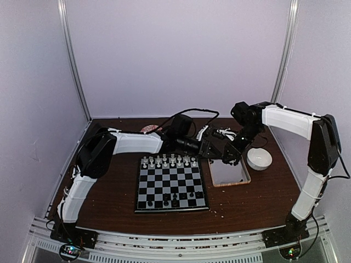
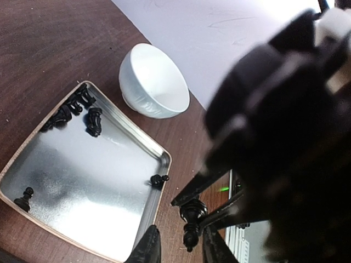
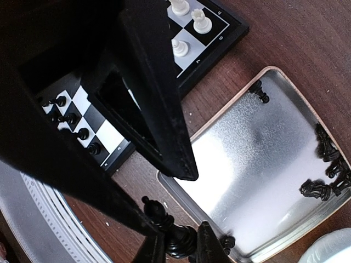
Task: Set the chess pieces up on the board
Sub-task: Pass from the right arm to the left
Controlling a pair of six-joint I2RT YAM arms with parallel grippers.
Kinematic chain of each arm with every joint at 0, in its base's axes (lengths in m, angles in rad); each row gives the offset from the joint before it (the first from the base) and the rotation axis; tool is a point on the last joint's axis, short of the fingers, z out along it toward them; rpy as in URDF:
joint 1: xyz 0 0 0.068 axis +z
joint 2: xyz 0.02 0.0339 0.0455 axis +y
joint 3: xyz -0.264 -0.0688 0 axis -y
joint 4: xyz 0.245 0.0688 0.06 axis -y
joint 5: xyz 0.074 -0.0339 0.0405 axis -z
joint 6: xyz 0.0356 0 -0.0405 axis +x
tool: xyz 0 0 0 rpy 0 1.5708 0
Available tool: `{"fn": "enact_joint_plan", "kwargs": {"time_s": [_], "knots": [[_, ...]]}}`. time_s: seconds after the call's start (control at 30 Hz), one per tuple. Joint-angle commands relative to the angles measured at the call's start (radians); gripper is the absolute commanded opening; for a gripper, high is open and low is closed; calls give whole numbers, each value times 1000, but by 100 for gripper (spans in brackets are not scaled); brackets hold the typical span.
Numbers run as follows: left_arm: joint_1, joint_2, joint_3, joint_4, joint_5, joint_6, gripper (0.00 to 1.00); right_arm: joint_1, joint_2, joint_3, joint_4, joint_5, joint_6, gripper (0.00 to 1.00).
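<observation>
The board (image 1: 171, 186) lies in the middle, with white pieces (image 1: 167, 160) filling its far rows and a few black pieces (image 1: 164, 200) on its near rows. Both grippers meet above the left side of the wooden-rimmed tray (image 1: 229, 174). My right gripper (image 3: 184, 246) is shut on the base of a black bishop-like piece (image 3: 164, 216). In the left wrist view that piece (image 2: 192, 219) hangs between my left gripper's (image 2: 181, 249) open fingers (image 2: 145, 246), which do not touch it. Several black pieces (image 2: 93, 120) lie in the tray (image 2: 82, 181).
A white bowl (image 1: 259, 159) stands right of the tray and shows in the left wrist view (image 2: 153, 82). Cables (image 1: 219, 133) and a pinkish object (image 1: 148, 129) lie at the back. Pale crumbs dot the table (image 1: 247, 208). Walls close in on three sides.
</observation>
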Motion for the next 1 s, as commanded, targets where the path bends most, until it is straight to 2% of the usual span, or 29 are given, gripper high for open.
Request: {"fn": "enact_joint_plan", "kwargs": {"time_s": [0.0,0.17,0.43,0.67,0.8,0.97], "knots": [[-2,21,29,32,33,-6,30,-10,-41,9,21,-45,13,15],[-2,19,30,45,38,-5,30,-19,-42,8,28,-60,29,15],[-2,23,33,68,52,-12,14,-23,-28,21,23,-83,34,15],[-2,29,38,73,57,-16,6,-25,-22,25,27,-85,37,15],[-2,30,42,69,62,-14,21,-29,-24,24,32,-86,42,15],[-3,40,58,71,79,-14,22,-38,-26,29,38,-98,53,15]]}}
